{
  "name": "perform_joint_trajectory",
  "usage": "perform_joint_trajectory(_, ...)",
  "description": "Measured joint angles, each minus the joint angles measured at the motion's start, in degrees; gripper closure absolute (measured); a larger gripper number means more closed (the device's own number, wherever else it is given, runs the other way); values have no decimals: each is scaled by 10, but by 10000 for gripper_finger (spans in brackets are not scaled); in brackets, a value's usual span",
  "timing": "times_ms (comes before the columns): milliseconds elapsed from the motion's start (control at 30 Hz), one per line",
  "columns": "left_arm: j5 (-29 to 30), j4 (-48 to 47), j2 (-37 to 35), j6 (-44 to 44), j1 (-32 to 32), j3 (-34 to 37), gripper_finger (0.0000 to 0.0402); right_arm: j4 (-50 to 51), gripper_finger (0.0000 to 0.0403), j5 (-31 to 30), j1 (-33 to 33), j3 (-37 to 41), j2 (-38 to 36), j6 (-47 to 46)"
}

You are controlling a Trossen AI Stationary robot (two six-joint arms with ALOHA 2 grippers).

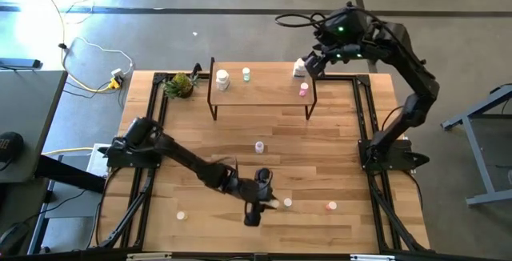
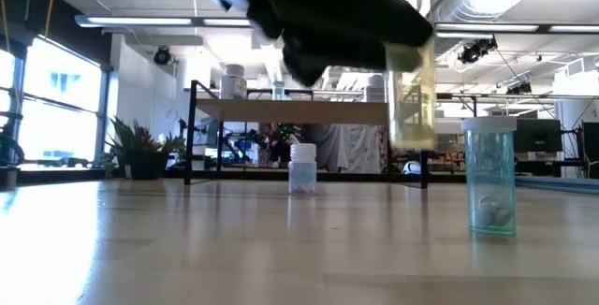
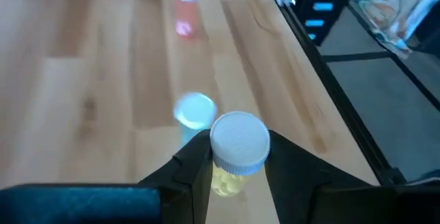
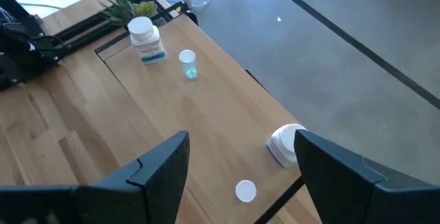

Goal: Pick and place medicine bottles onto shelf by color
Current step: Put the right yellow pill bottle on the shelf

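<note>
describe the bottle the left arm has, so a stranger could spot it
Start at the table's near edge, opposite the shelf. There the left gripper is clamped on a yellow bottle with a white cap, lifted off the wood. Its neighbours, a pale-blue bottle among them, stand free.

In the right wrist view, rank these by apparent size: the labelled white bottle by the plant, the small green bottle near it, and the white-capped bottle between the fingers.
1. Labelled white bottle, clearly largest.
2. Green bottle and the small white-capped bottle: they look alike; the white-capped one is nearer and seen mostly from above, so no ranking.

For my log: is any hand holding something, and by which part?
The left hand grips a yellow bottle by its body, under the white cap. The right hand holds nothing.
</note>
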State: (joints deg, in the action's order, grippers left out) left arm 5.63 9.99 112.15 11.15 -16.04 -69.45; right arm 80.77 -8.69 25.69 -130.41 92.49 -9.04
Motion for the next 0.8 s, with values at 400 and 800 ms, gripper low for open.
perform_joint_trajectory(400, -6, -49, -113, -82, 158, 0, 294, 17, 149, 27, -2, 0, -25, -27)
perform_joint_trajectory(800, -63, -34, -162, -124, 350, 0, 294, 18, 149, -51, -79, 0, -26, -38)
